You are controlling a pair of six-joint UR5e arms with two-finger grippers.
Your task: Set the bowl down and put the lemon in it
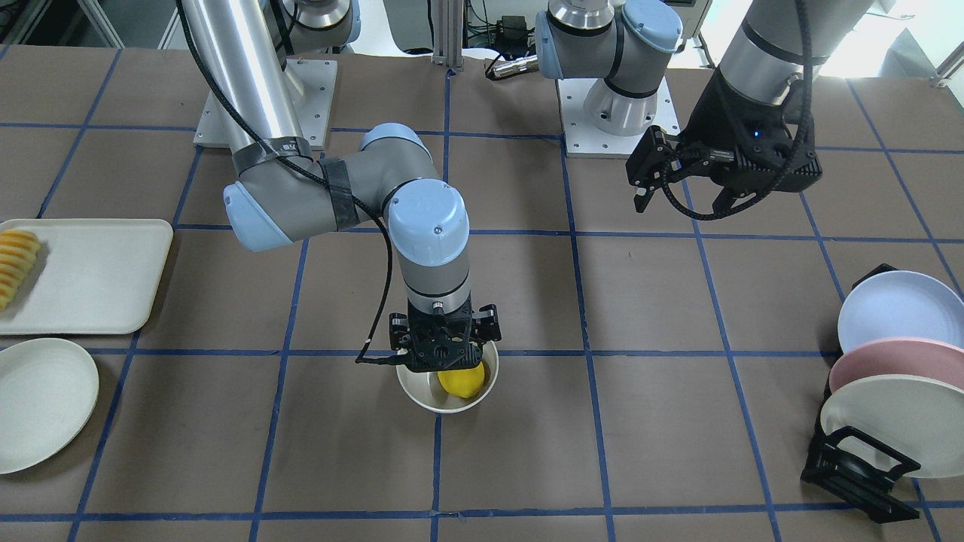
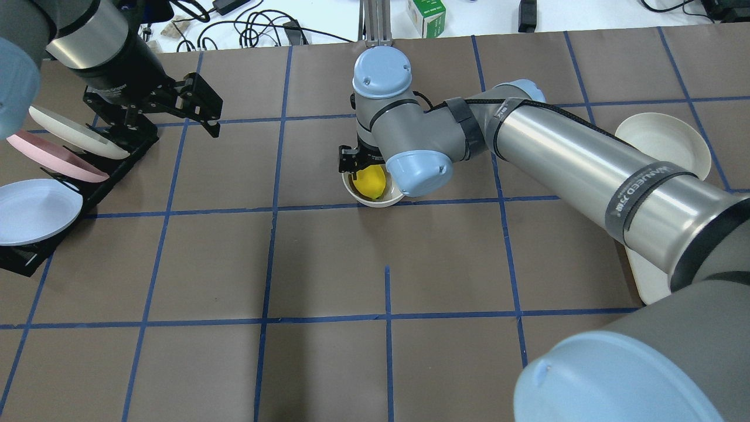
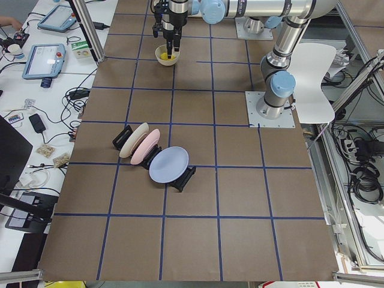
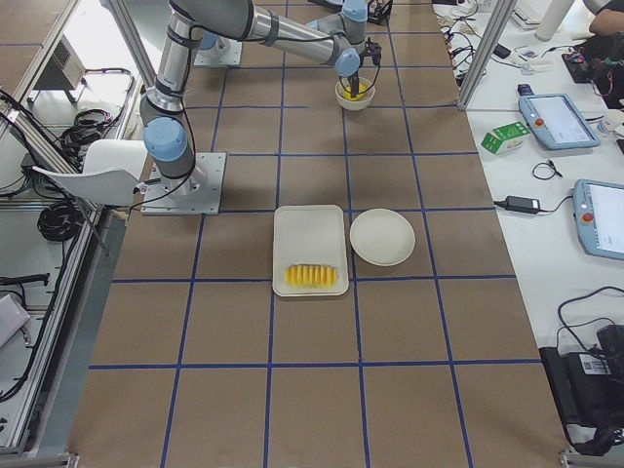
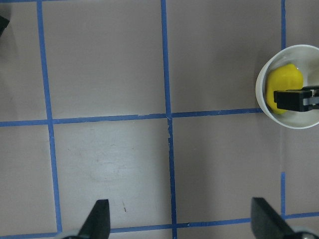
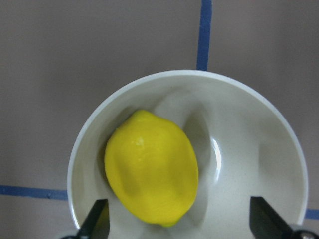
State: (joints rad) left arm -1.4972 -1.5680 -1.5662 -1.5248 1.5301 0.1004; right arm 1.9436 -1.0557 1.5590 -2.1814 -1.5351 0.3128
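The off-white bowl (image 1: 419, 399) stands upright on the brown table near its middle. The yellow lemon (image 1: 462, 380) lies inside it, resting on the bowl's floor. My right gripper (image 1: 444, 355) hangs straight down just over the bowl and is open. In the right wrist view its fingertips (image 6: 94, 221) stand wide apart, clear of the lemon (image 6: 152, 179) and over the bowl (image 6: 249, 164). My left gripper (image 1: 681, 202) is open and empty, held in the air far off to the side. The left wrist view shows the bowl (image 5: 263, 107) with the lemon (image 5: 281, 82) at its right edge.
A black rack (image 1: 851, 467) with blue, pink and cream plates stands by my left arm. A white tray (image 1: 98, 278) with sliced orange-yellow food (image 1: 15, 263) and a shallow white plate (image 1: 41, 403) lie on the right arm's side.
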